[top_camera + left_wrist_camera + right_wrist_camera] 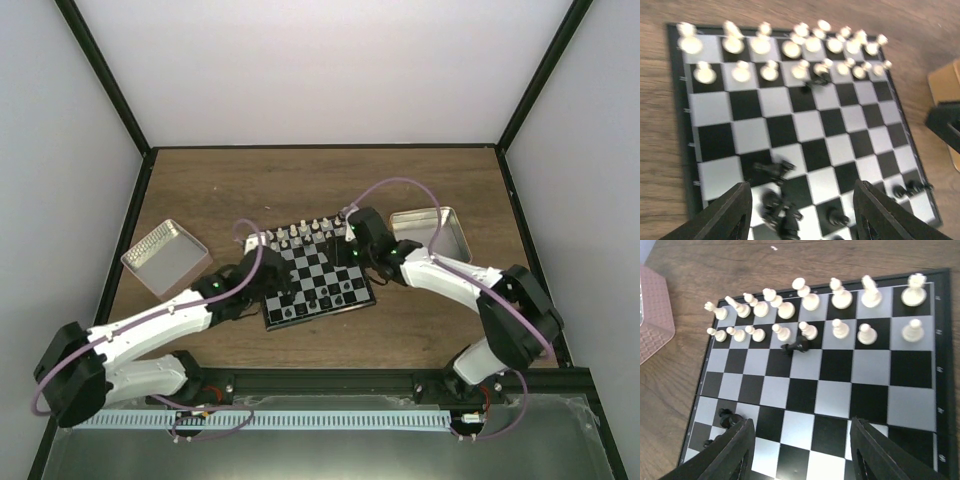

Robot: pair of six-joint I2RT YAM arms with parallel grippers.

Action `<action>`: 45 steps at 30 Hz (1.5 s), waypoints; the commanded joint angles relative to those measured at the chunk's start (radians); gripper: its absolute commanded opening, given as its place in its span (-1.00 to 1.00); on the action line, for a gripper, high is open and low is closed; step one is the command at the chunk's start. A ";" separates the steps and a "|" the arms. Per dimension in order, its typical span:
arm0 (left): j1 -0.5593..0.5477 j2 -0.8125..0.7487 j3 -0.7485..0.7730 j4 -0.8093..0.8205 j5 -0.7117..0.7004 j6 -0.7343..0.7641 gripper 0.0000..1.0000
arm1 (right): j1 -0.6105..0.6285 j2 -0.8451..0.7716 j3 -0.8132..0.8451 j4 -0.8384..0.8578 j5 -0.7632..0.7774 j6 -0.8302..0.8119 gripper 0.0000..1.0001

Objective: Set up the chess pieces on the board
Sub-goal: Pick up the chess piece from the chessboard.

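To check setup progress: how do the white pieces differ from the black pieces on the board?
Pose: the white pieces stand upright; several black pieces lie on their sides. Order: the white pieces fill two rows at the far edge of the board; the black pieces are scattered at its near edge, one lying beside the white rows. Both sets sit on the board.

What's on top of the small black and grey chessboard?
Two rows of white chess pieces stand at its far edge; one black piece lies tipped beside them; several black pieces sit jumbled near the left hand, whose fingers cover the nearest squares.
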 commanded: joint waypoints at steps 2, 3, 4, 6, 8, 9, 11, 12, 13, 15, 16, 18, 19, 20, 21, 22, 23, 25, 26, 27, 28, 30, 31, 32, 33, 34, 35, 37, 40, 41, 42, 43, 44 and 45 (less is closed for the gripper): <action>0.130 -0.081 -0.067 -0.005 0.049 0.008 0.15 | 0.019 0.089 0.108 -0.043 -0.085 -0.029 0.08; 0.151 -0.094 -0.077 -0.003 0.058 0.008 0.15 | 0.026 0.114 0.133 -0.056 -0.081 -0.019 0.07; 0.170 -0.108 -0.094 0.002 0.065 0.008 0.15 | 0.033 0.139 0.162 -0.074 -0.070 -0.006 0.07; 0.202 -0.135 -0.120 0.018 0.086 0.008 0.15 | 0.055 0.192 0.212 -0.099 -0.019 0.028 0.04; 0.226 -0.156 -0.142 0.034 0.112 0.007 0.15 | 0.077 0.244 0.270 -0.124 0.038 0.048 0.01; 0.234 -0.166 -0.152 0.040 0.125 0.008 0.15 | 0.084 0.266 0.293 -0.132 0.059 0.060 -0.02; 0.248 -0.182 -0.166 0.043 0.139 0.008 0.15 | 0.085 0.311 0.327 -0.140 0.087 0.088 -0.06; 0.250 -0.190 -0.173 0.043 0.141 0.008 0.15 | 0.085 0.325 0.337 -0.140 0.098 0.099 -0.08; 0.254 -0.198 -0.179 0.043 0.143 0.007 0.15 | 0.087 0.339 0.348 -0.139 0.112 0.108 -0.10; 0.261 -0.214 -0.192 0.044 0.144 0.010 0.16 | 0.091 0.365 0.370 -0.144 0.137 0.118 -0.12; 0.265 -0.221 -0.197 0.047 0.146 0.013 0.15 | 0.096 0.377 0.383 -0.147 0.152 0.119 -0.12; 0.273 -0.230 -0.204 0.049 0.151 0.016 0.15 | 0.107 0.403 0.413 -0.158 0.191 0.120 -0.12; 0.276 -0.234 -0.207 0.049 0.154 0.019 0.16 | 0.111 0.417 0.428 -0.166 0.208 0.123 -0.13; 0.279 -0.237 -0.209 0.049 0.155 0.022 0.16 | 0.116 0.431 0.442 -0.179 0.224 0.126 -0.13; 0.281 -0.238 -0.210 0.048 0.157 0.023 0.16 | 0.118 0.443 0.454 -0.187 0.238 0.130 -0.15; 0.283 -0.241 -0.211 0.048 0.158 0.024 0.16 | 0.123 0.454 0.460 -0.191 0.252 0.134 -0.17; 0.285 -0.243 -0.213 0.048 0.158 0.024 0.16 | 0.126 0.461 0.465 -0.193 0.265 0.143 -0.17; 0.289 -0.246 -0.219 0.048 0.161 0.026 0.15 | 0.128 0.469 0.467 -0.185 0.281 0.161 -0.19; 0.291 -0.248 -0.222 0.048 0.164 0.026 0.15 | 0.128 0.472 0.468 -0.183 0.290 0.167 -0.19; 0.292 -0.249 -0.223 0.048 0.167 0.027 0.15 | 0.129 0.476 0.471 -0.182 0.301 0.173 -0.19; 0.293 -0.249 -0.224 0.049 0.170 0.027 0.15 | 0.130 0.483 0.475 -0.184 0.311 0.177 -0.20; 0.295 -0.251 -0.226 0.051 0.173 0.026 0.16 | 0.130 0.492 0.483 -0.182 0.322 0.181 -0.21; 0.295 -0.250 -0.228 0.053 0.174 0.026 0.15 | 0.130 0.498 0.487 -0.180 0.324 0.181 -0.21; 0.296 -0.249 -0.229 0.054 0.174 0.025 0.16 | 0.130 0.502 0.490 -0.176 0.323 0.181 -0.23; 0.297 -0.249 -0.230 0.054 0.174 0.022 0.15 | 0.130 0.506 0.490 -0.172 0.320 0.183 -0.23; 0.297 -0.250 -0.233 0.055 0.174 0.020 0.15 | 0.129 0.505 0.489 -0.169 0.315 0.184 -0.24; 0.297 -0.252 -0.237 0.055 0.175 0.017 0.15 | 0.130 0.505 0.488 -0.163 0.311 0.187 -0.24; 0.297 -0.252 -0.245 0.061 0.180 0.012 0.16 | 0.130 0.501 0.481 -0.150 0.307 0.189 -0.23; 0.298 -0.256 -0.253 0.066 0.185 0.008 0.16 | 0.130 0.501 0.481 -0.138 0.303 0.194 -0.23; 0.299 -0.257 -0.254 0.066 0.185 0.009 0.16 | 0.130 0.504 0.482 -0.132 0.299 0.193 -0.23; 0.299 -0.257 -0.254 0.067 0.185 0.009 0.16 | 0.130 0.510 0.486 -0.131 0.297 0.194 -0.23; 0.298 -0.258 -0.253 0.065 0.185 0.009 0.16 | 0.130 0.516 0.495 -0.139 0.297 0.196 -0.23; 0.298 -0.260 -0.255 0.064 0.184 0.009 0.16 | 0.130 0.523 0.504 -0.148 0.300 0.198 -0.23; 0.298 -0.262 -0.255 0.064 0.184 0.009 0.15 | 0.130 0.530 0.512 -0.156 0.305 0.201 -0.23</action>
